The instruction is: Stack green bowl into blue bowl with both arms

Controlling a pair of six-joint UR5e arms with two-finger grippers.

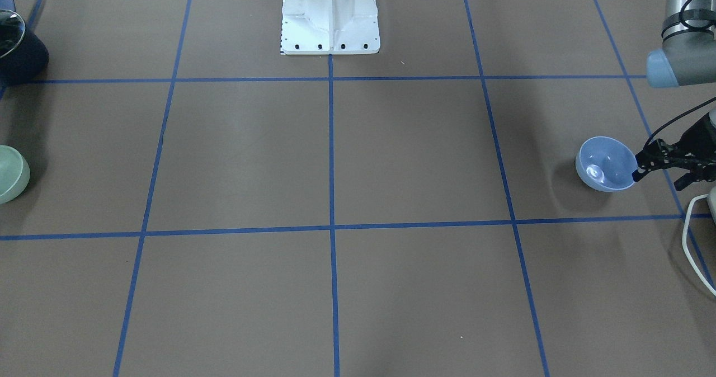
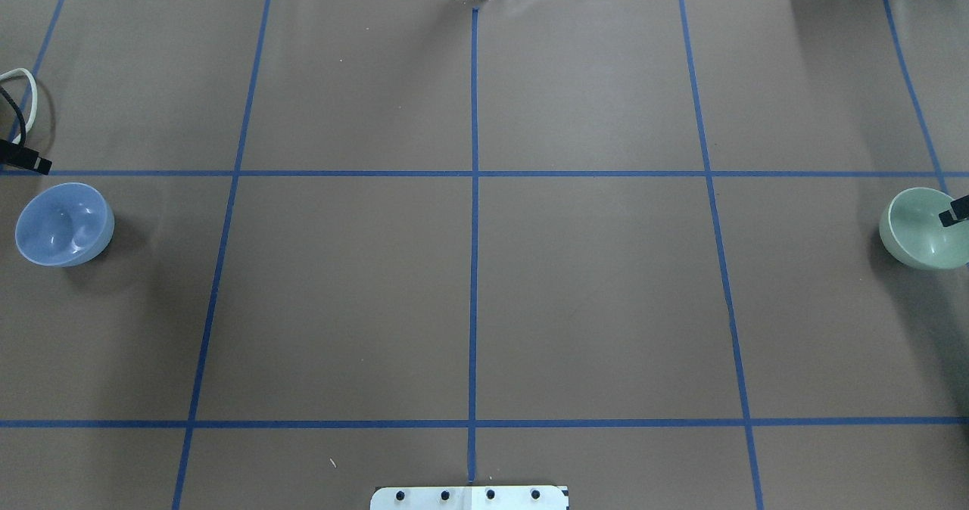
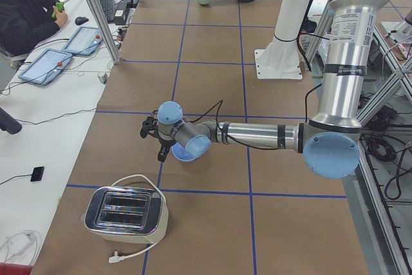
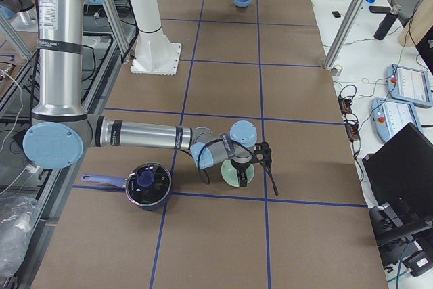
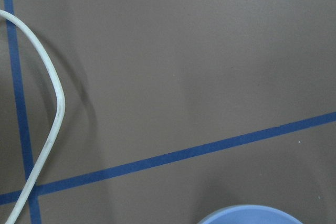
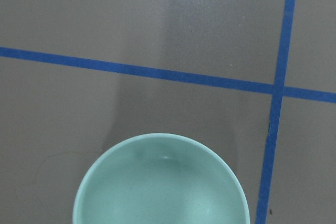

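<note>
The blue bowl stands upright at the table's end on my left; it also shows in the overhead view and at the bottom edge of the left wrist view. My left gripper hangs open and empty just beside its rim, on the side away from the table's middle. The green bowl stands upright at the opposite end and fills the lower part of the right wrist view. My right gripper hovers over it, open and empty; only one fingertip shows from overhead.
A silver toaster with a white cable lies beyond the blue bowl. A dark lidded pot stands near the green bowl. The white pedestal is at the robot's side. An operator sits by the table.
</note>
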